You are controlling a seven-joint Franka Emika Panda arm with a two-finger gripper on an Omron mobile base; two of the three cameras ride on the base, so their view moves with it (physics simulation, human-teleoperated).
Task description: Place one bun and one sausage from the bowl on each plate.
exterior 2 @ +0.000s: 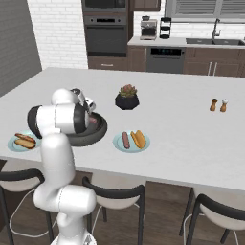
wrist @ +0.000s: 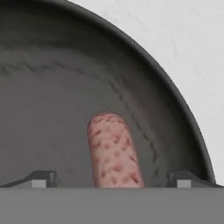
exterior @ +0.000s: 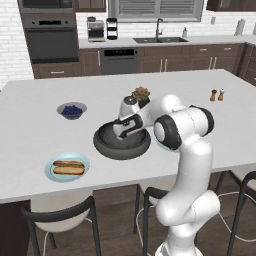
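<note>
The dark bowl sits mid-counter, and my gripper reaches down into it. In the hand view a pinkish sausage lies on the bowl floor, between my two fingertips, which stand wide apart; the gripper is open and holds nothing. The left plate carries a bun with a reddish streak along its top. The right plate holds a sausage and a bun side by side.
A small bowl of blue berries stands left of the dark bowl, with a plant pot behind it. Salt and pepper shakers are far right. Dark stools line the counter's near edge.
</note>
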